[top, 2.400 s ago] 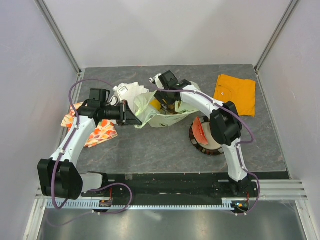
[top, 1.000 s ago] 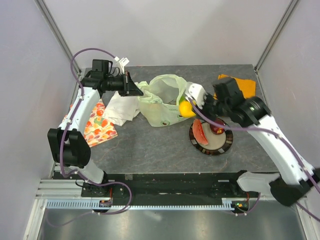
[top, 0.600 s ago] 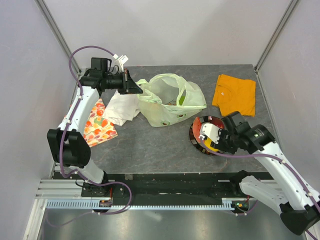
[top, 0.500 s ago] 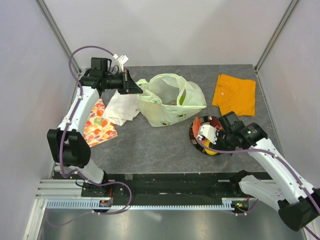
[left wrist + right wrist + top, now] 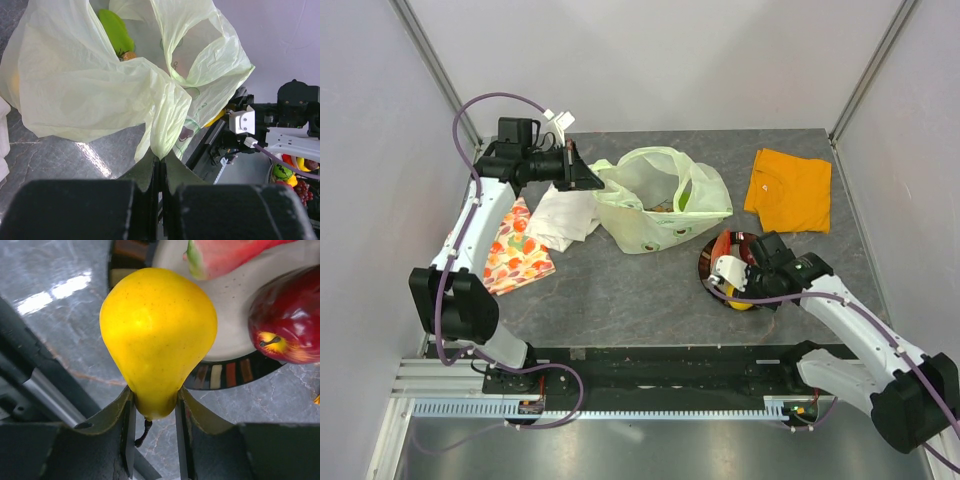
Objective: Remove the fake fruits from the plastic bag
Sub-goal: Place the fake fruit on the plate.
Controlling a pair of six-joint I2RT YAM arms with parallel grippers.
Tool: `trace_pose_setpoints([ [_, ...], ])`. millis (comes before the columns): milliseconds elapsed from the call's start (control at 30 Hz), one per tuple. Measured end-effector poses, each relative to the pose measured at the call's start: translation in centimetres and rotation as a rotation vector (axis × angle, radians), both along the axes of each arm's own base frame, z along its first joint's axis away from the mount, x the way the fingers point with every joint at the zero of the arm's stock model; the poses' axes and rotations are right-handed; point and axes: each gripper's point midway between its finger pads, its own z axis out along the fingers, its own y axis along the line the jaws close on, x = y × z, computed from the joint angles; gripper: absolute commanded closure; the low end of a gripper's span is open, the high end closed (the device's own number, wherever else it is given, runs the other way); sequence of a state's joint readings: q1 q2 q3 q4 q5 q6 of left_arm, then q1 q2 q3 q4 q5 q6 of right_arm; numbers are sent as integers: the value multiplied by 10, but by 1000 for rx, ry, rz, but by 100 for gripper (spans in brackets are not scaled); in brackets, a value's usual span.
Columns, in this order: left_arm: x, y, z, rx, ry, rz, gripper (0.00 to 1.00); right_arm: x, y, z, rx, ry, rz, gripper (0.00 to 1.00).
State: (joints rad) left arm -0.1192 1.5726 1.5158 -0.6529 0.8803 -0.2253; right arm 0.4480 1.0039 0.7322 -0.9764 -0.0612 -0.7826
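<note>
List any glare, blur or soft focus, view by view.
Top external: evenly lit, sharp, only soft shadows. Left wrist: a glare patch on the table below the plastic bag, the left gripper dark and blurred. Right wrist: yellow pear sharp, glare streaks on the table behind.

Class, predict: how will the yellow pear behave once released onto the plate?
The yellow pear looks rounded and glossy, so it likely rolls or slips. Probably stiff: the fingers of the right gripper pinch its narrow end without denting it.

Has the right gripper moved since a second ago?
Yes. The right gripper has come from beside the plastic bag toward the near table edge and now holds the yellow pear over the plate's near rim.
</note>
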Motion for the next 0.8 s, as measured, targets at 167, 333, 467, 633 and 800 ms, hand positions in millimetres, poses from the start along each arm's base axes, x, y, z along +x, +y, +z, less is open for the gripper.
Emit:
trace_pose_setpoints([
  [167, 0, 0, 0, -1, 0, -1, 98, 15, -1, -7, -18, -33, -21, 40],
  [333, -2, -1, -2, -9, 5, -11, 99, 18, -1, 12, -9, -60, -27, 17],
  [467, -7, -2, -14, -12, 44, -19, 98, 31, 7, 65, 38, -136, -22, 14],
  [633, -17, -2, -32, -16, 98, -29, 98, 51, 31, 151, 164, -231, -5, 16],
  [800, -33, 0, -43, -12, 126, -29, 98, 108, 89, 214, 393, -285, -40, 24],
])
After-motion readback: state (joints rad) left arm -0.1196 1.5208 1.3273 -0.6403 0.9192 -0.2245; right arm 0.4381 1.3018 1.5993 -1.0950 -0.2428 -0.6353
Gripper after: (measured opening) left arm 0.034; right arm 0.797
